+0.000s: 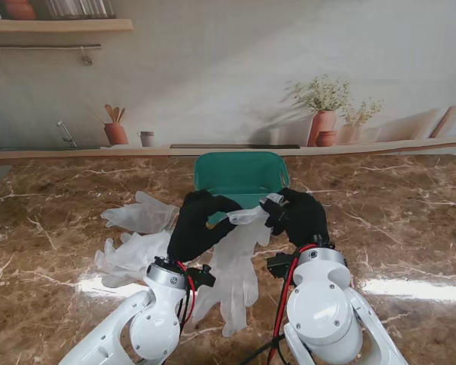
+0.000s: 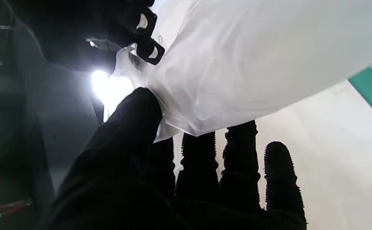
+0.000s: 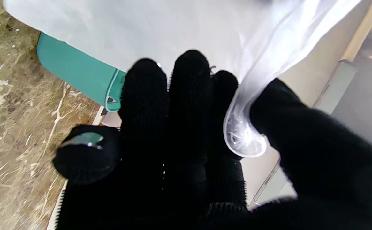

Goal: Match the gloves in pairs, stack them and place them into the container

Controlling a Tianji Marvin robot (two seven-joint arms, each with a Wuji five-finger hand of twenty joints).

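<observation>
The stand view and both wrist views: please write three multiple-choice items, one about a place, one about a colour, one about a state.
1. Where is the container?
A. on the table's far side, beyond both hands
B. at the table's right edge
C. on the wall shelf

2. What colour is the container?
A. red
B. teal green
C. yellow

3. What is holding the lifted glove?
A. only the left hand
B. nothing; it lies flat
C. the left hand and right hand, both pinching its cuff

Key: 1 A, it stands beyond both hands in the stand view. 2 B, its walls are teal green. 3 C, each wrist view shows a thumb pressing the white film.
</observation>
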